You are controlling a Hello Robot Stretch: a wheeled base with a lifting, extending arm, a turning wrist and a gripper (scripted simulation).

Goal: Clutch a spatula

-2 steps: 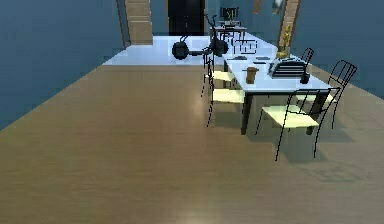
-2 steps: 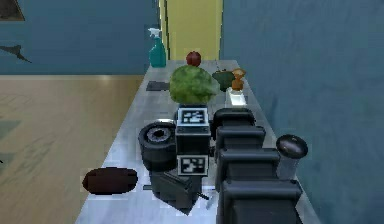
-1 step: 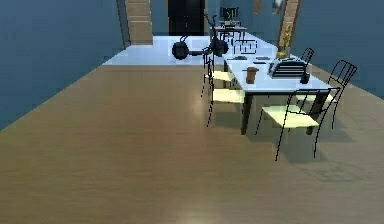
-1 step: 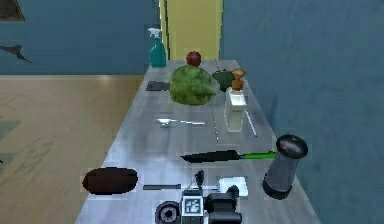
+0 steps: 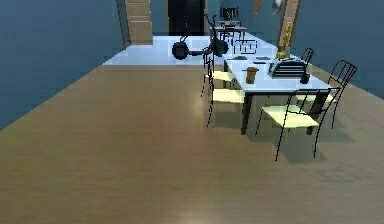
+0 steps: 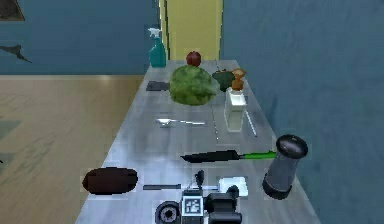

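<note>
At counter's point(image 6: 140, 135) end, end effector point(image 6: 197, 186), floor point(image 6: 50, 120) alongside

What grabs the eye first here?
The big green leafy head at the far middle of the long grey countertop in the arm side view, with a black-bladed, green-handled utensil lying crosswise nearer the claw. In the forward view, a white dining table ringed by black wire chairs with yellow seats stands at the right.

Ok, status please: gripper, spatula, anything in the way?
Gripper at near edge of grey countertop, load cannot be told. Long black knife with green handle lies beyond it, not the spatula. Dark cylindrical grinder stands by its handle end.
</note>
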